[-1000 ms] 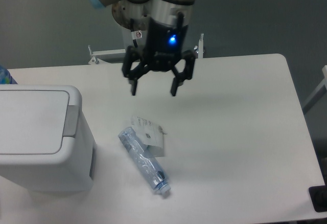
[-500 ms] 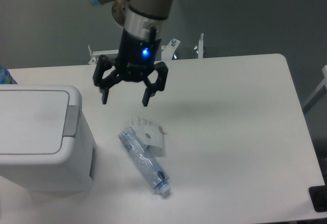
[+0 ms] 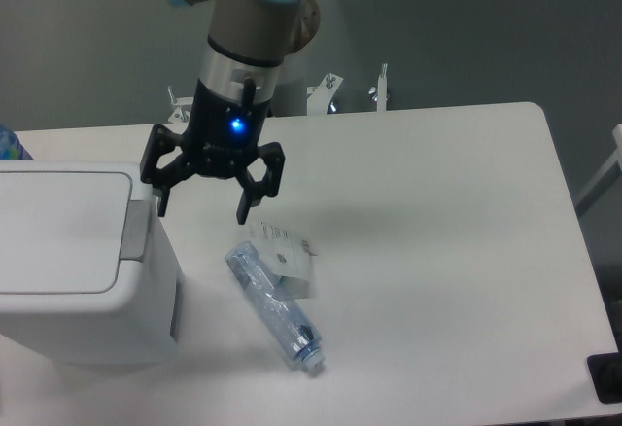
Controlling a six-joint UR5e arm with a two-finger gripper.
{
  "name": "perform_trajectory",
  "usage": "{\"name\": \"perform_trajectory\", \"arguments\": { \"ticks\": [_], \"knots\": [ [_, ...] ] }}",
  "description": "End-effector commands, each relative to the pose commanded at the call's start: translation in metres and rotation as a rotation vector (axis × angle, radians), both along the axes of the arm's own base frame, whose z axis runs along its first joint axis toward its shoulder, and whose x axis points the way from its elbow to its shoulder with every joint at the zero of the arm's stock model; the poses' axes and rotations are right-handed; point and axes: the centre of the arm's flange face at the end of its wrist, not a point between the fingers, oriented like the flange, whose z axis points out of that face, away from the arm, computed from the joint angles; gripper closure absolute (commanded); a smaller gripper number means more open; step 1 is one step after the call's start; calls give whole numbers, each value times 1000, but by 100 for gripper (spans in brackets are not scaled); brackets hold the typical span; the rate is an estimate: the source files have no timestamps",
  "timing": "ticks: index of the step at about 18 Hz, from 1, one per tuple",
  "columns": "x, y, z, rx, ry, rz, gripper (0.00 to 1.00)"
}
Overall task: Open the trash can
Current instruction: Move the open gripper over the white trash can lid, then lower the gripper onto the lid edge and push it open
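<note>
— What's the setting?
— A white desk (image 3: 437,231) against a grey floor. The trash can (image 3: 83,261) stands at the desk's left edge near the front, lid flat and shut.
— And the arm?
— It reaches down from the desk's back edge, wrist tilted, a blue light glowing on it. The gripper (image 3: 202,207) hangs above the desk just beside the trash can's right rim, fingers (image 3: 244,207) spread wide, grasping nothing.
— Anything else?
— A clear bottle (image 3: 275,304) lies on its side near the front, just below the gripper.
</note>
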Motion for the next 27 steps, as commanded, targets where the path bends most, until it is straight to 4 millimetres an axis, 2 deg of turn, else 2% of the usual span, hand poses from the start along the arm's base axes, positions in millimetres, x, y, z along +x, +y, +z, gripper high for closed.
{"name": "perform_trajectory", "arguments": {
  "ticks": [13,27],
  "knots": [
    [10,7,-14,-19,-15,-15,0],
    [9,8,-15,-20,-15,-17,0]
  ]
}}
